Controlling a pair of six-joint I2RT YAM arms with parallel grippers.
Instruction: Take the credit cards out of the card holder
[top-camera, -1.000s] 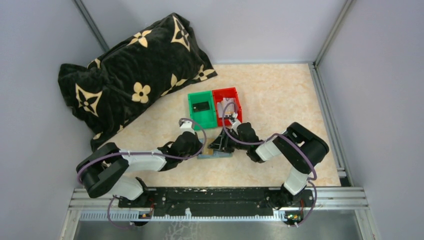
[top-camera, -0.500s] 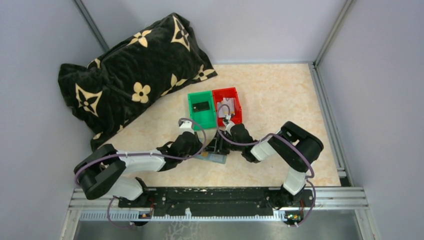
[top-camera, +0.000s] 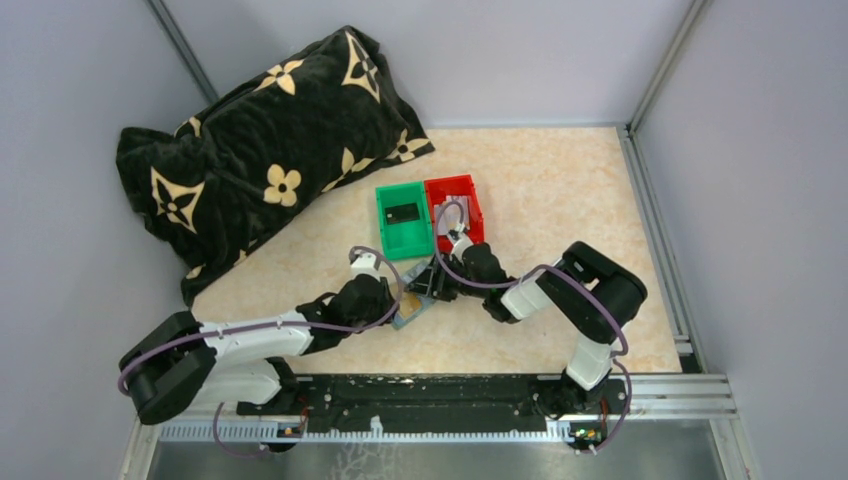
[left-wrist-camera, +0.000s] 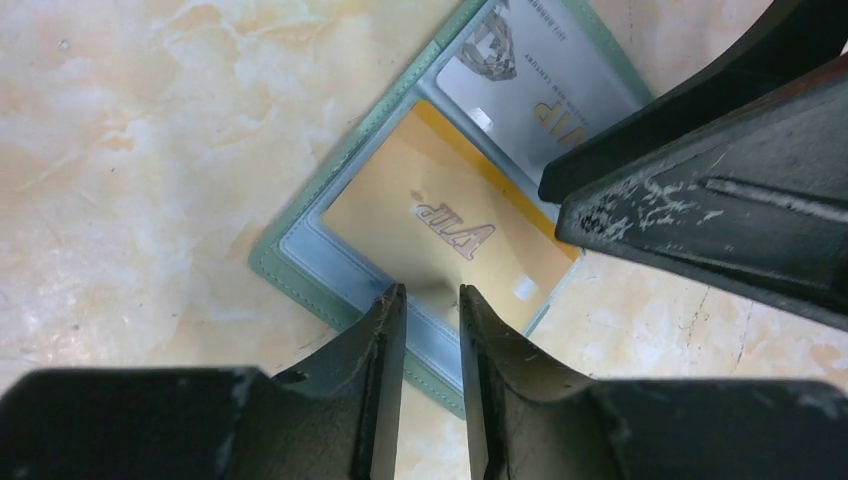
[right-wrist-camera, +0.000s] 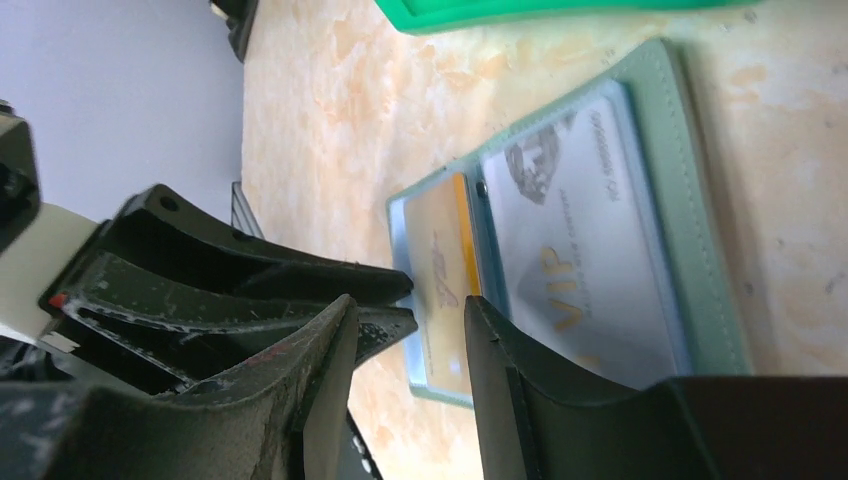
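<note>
The card holder (left-wrist-camera: 283, 262) lay opened flat on the table, directly beneath both sets of jaws. The left gripper (left-wrist-camera: 430, 300) pointed down at it with its jaws only a narrow slit apart and nothing clamped between them. The near edge of the gold card (left-wrist-camera: 440, 225), in its clear sleeve, showed through that slit just beyond the fingertips. Past the gold card, farther from the left jaws, a silver card (left-wrist-camera: 540, 80) sat in the holder's other half.

The right gripper (right-wrist-camera: 410, 305) came in from the opposite side, jaws slightly parted and empty. Its tips were close to the left gripper's, over the gold card's side of the holder. The silver card lay just outside its right finger. A green bin (right-wrist-camera: 470, 12) stood beyond the holder.
</note>
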